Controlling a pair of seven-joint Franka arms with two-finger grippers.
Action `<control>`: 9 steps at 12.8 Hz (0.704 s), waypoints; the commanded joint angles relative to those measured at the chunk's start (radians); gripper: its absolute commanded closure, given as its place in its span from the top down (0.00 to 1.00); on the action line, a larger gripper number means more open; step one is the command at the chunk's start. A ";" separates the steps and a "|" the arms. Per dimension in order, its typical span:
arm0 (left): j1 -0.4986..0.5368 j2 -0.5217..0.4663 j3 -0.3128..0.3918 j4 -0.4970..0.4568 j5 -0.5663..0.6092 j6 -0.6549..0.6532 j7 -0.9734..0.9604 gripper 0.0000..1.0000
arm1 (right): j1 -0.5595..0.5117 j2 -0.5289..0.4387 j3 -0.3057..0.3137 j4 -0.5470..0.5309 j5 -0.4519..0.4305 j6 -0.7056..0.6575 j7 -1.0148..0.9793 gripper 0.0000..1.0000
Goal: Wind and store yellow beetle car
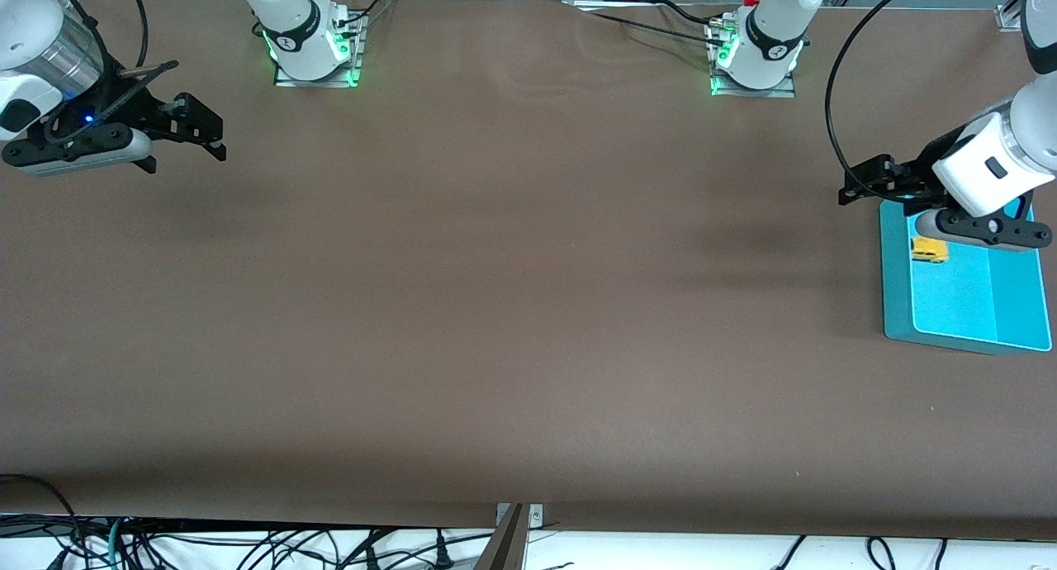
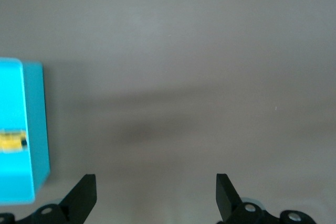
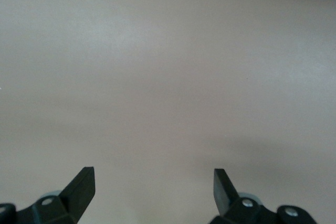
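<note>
The yellow beetle car (image 1: 929, 250) lies inside a teal tray (image 1: 896, 306) at the left arm's end of the table. It also shows in the left wrist view (image 2: 13, 141), on the tray (image 2: 32, 129). My left gripper (image 1: 855, 182) is open and empty, up over the table beside the tray's edge, with bare table between its fingers in the left wrist view (image 2: 156, 187). My right gripper (image 1: 216, 136) is open and empty over the right arm's end of the table, and its wrist view (image 3: 154, 182) shows only bare table.
The brown table (image 1: 512, 289) stretches between the two arms. Cables hang off the edge nearest the front camera. The two arm bases (image 1: 314, 49) (image 1: 756, 58) stand along the edge farthest from that camera.
</note>
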 commanded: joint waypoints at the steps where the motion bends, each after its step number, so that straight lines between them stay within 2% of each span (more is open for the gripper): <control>1: -0.015 -0.018 0.016 0.020 -0.004 -0.031 -0.146 1.00 | -0.001 0.005 0.004 0.024 -0.013 -0.024 -0.004 1.00; 3: -0.015 -0.058 0.023 0.022 0.009 -0.037 -0.116 1.00 | -0.001 0.005 0.004 0.024 -0.013 -0.024 -0.004 1.00; 5: -0.020 -0.063 0.022 0.019 0.086 -0.080 0.038 1.00 | -0.001 0.005 0.004 0.024 -0.012 -0.024 -0.004 1.00; 6: -0.020 -0.061 0.025 0.019 0.088 -0.080 0.066 1.00 | -0.001 0.005 0.004 0.024 -0.012 -0.024 -0.004 1.00; 9: -0.006 -0.043 0.022 0.025 0.083 -0.080 0.065 1.00 | -0.001 0.005 0.004 0.024 -0.012 -0.041 -0.004 1.00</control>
